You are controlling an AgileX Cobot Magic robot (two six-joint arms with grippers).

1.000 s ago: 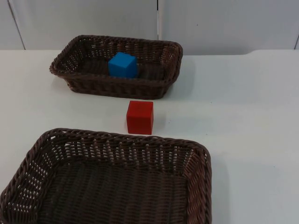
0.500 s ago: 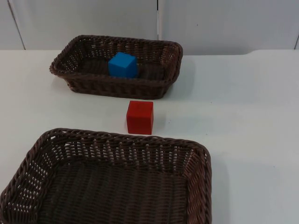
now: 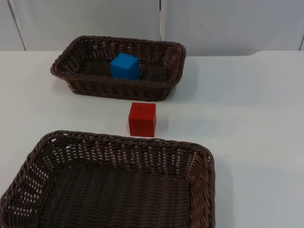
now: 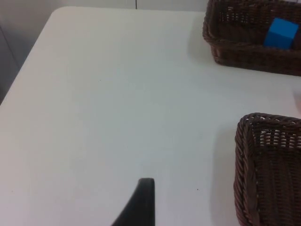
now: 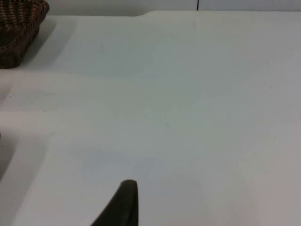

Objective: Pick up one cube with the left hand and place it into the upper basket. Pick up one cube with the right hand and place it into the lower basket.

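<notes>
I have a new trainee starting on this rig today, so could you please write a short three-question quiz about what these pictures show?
1. True or false: the blue cube lies inside the upper basket.
2. Multiple choice: the red cube stands (a) in the lower basket, (b) on the table between the two baskets, (c) on top of the blue cube.
3. Fill in: the lower basket holds ___ cubes.

Key: 1 true; 2 b; 3 no (zero).

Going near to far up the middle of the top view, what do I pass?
Lower basket → red cube → upper basket with the blue cube inside → grey partition wall.
</notes>
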